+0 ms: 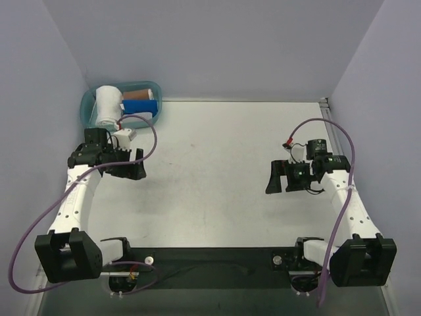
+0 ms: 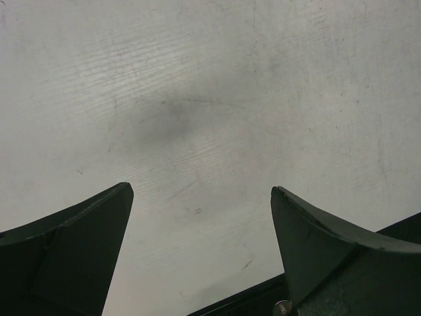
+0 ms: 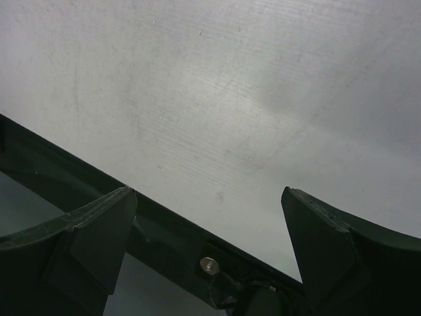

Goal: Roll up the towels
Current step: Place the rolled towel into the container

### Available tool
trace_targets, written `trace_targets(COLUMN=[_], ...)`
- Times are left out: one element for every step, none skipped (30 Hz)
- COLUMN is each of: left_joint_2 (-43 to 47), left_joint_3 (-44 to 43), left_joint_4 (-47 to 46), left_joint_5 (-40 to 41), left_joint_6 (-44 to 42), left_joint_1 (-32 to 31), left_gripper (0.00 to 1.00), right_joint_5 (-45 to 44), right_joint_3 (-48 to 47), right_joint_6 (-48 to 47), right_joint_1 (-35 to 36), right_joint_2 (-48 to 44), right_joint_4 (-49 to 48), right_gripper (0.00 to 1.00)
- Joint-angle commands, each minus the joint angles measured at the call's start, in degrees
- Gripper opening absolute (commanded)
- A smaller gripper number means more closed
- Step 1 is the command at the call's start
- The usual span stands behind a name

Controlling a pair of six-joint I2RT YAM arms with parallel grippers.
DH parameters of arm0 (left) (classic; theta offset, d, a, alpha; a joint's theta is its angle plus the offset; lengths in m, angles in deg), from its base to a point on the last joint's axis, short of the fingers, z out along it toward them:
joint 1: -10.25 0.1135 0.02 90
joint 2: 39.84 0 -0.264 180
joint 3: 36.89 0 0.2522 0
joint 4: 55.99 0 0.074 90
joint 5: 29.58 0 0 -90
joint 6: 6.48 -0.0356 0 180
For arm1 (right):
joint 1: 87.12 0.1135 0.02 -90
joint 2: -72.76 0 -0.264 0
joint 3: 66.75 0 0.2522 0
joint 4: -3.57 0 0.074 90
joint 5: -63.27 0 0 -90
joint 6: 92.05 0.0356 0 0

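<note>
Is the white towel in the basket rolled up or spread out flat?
Rolled up. The white towel sits as a chunky roll inside the blue basket, next to a brown towel and a blue towel.

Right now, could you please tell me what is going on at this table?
Nothing is being handled. The left end effector and the right end effector both hang open and empty above the table. A rolled white towel stands in the blue bin at the far left corner, next to a blue towel and a brown towel. No unrolled towel is in view.
</note>
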Motion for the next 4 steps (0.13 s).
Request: trace_targets(left_joint_2=[3.59,3.68,3.77,4.03], left_joint_3=[0.52,0.52,0.52,0.44], left_joint_4=[-1.53,-1.36,-1.35,-1.35], left_joint_5=[1.72,1.98,2.07,2.16], left_joint_6=[0.34,0.60,0.52,0.52], left_joint_1=[-0.53,-0.53,-0.62,-0.54], left_gripper=[0.97,0.97,0.97,0.97], right_joint_5=[1.09,1.09,1.09,1.09], right_joint_3=[1.17,1.09,0.91,0.74], right_joint_6=[-1.23,-1.32,-1.41,-1.41], right_joint_1=[-0.23,-0.23,-0.23,-0.23], right_joint_2=[-2.71,-3.33,-4.12,-4.38], right_joint_4=[1.01,1.10,1.10,1.10], right_gripper=[1.00,1.00,1.00,1.00])
